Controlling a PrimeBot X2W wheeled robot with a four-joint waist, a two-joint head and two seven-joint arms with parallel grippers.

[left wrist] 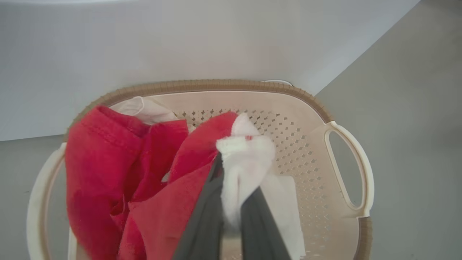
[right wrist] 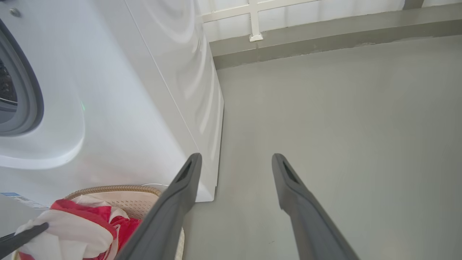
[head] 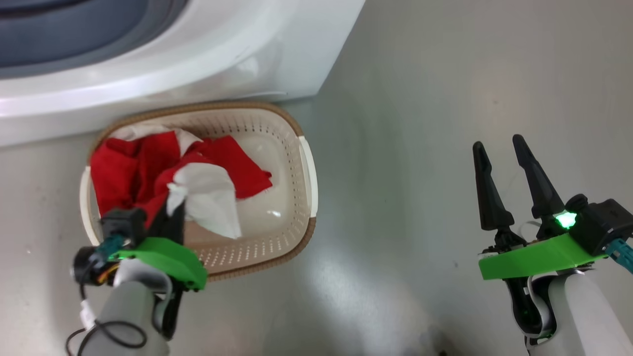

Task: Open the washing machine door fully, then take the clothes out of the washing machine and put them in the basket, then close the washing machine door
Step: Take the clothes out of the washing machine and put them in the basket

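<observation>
My left gripper (left wrist: 232, 173) pinched tight on the clothes' (left wrist: 101, 162) white part over basket (left wrist: 216, 85); right gripper (head: 497, 143) fingers spread wide, empty, above floor (head: 420, 99).

washing machine (head: 207, 54): white, grey gasket, on floor; basket (head: 292, 123): cream, perforated, brown rim, upright just before its front; clothes (head: 143, 168): red-and-white, heaped in basket's left half, white fold pinched by left gripper (left wrist: 232, 169)

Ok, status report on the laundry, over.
Left end effector shut on clothes, over basket. Right end effector open, holding nothing. Fabric lying in basket, not released. Nothing in the way.
</observation>
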